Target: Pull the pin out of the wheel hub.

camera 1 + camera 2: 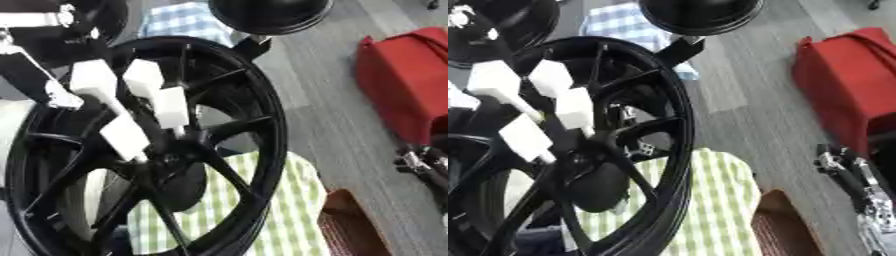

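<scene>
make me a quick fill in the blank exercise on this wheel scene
1. The big spoked wheel is coloured ____.
2. The left hand is near the white blocks around the wheel's ____.
3. The bag on the grey floor is ____.
4. The cloth behind the wheel is checked green and ____.

Missing words: black; hub; red; white

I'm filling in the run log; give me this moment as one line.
left hand: fingers beside a white block on the wheel, grip unclear | right hand: idle at right edge | pin: not discernible | wheel: upright over checked cloth

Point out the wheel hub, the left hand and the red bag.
wheel hub (162, 162): left eye view, centre where spokes meet.
left hand (144, 107): left eye view, metal fingers at upper left.
red bag (407, 80): left eye view, side panel.
</scene>
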